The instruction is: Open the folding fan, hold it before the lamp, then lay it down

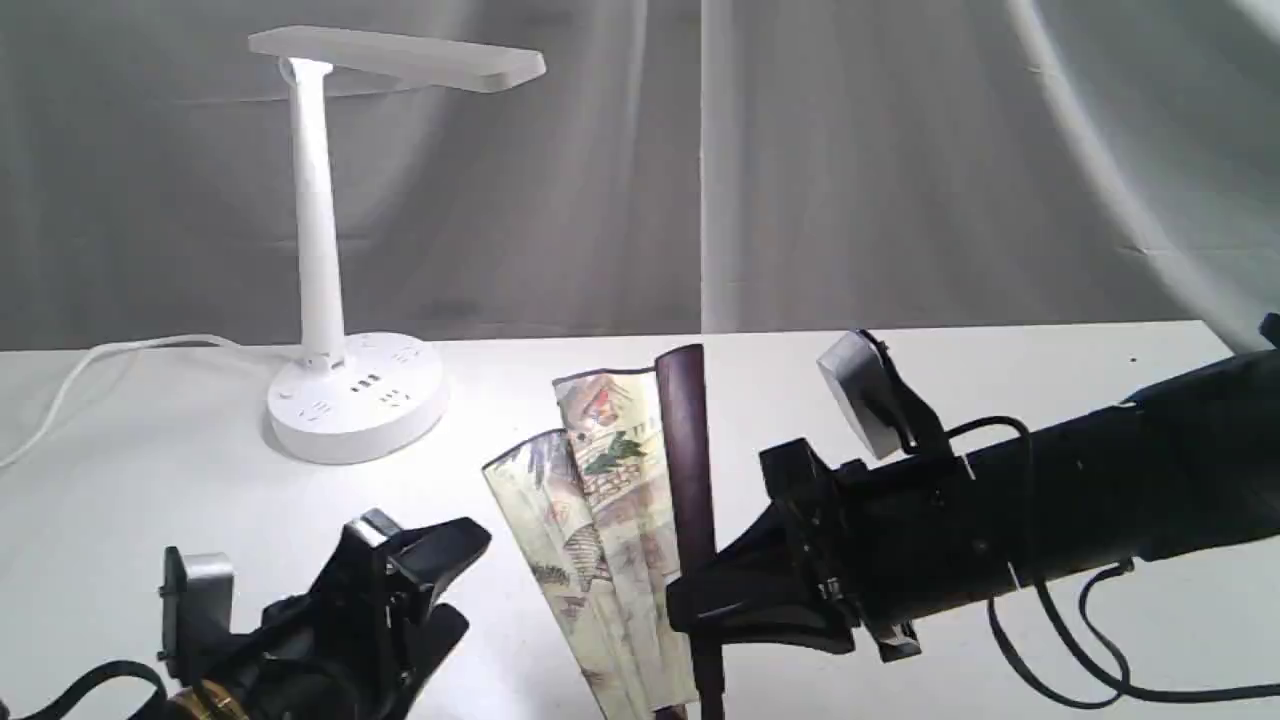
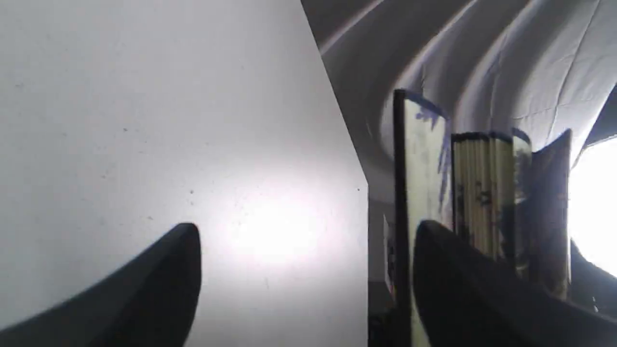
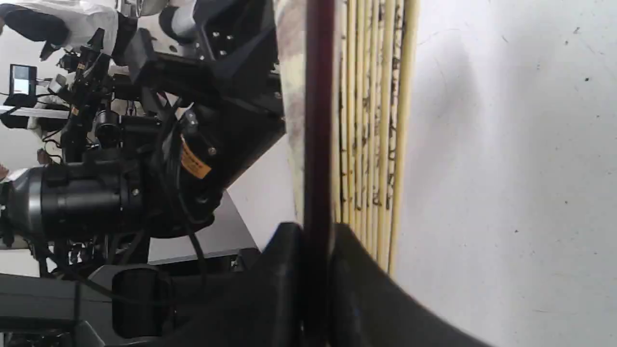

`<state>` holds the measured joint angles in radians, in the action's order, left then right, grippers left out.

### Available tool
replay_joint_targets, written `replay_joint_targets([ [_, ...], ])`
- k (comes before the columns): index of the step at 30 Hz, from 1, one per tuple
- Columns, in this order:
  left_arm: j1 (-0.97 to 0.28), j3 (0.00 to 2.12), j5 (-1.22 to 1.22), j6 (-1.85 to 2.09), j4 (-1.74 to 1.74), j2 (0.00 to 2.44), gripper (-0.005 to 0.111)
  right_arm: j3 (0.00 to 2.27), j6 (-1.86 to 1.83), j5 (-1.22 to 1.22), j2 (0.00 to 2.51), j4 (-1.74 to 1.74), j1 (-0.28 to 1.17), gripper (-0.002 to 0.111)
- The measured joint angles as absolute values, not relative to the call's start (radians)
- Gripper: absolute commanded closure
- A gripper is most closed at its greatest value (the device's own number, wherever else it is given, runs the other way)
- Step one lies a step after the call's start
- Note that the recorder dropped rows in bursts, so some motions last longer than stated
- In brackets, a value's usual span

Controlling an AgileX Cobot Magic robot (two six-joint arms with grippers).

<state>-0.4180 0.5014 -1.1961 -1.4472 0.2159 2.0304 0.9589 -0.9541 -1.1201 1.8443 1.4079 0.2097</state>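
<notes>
Black left gripper (image 1: pixel 465 580): jaws spread, empty.
Black right gripper (image 1: pixel 690 600): pinches the maroon outer rib (image 1: pixel 685 450).
Cream folding fan (image 1: pixel 600 500): partly spread, steep, at the table (image 1: pixel 150 480) front.
White lamp (image 1: pixel 320 250): well behind, left.
Risk: the one-rib hold may let the fan swing or slip; a hard pull could tear the pleats.

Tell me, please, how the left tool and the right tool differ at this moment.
The left tool is open, holding nothing; the right tool is shut on the folding fan's dark outer rib. The left tool sits left of the fan in the exterior view, the right tool on its right. Both are black.
</notes>
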Motion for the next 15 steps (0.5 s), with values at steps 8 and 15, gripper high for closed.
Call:
replay_joint_targets([
  [8, -0.418, 0.636, -1.210, -1.478, 0.344, 2.046, 0.044, 0.959, -0.954, -1.130, 1.844, 1.408, 0.210, 0.108],
  [15, -0.418, 0.653, -1.211, -1.480, 0.347, 2.046, 0.067, 0.959, -0.954, -1.130, 1.844, 1.408, 0.210, 0.108],
])
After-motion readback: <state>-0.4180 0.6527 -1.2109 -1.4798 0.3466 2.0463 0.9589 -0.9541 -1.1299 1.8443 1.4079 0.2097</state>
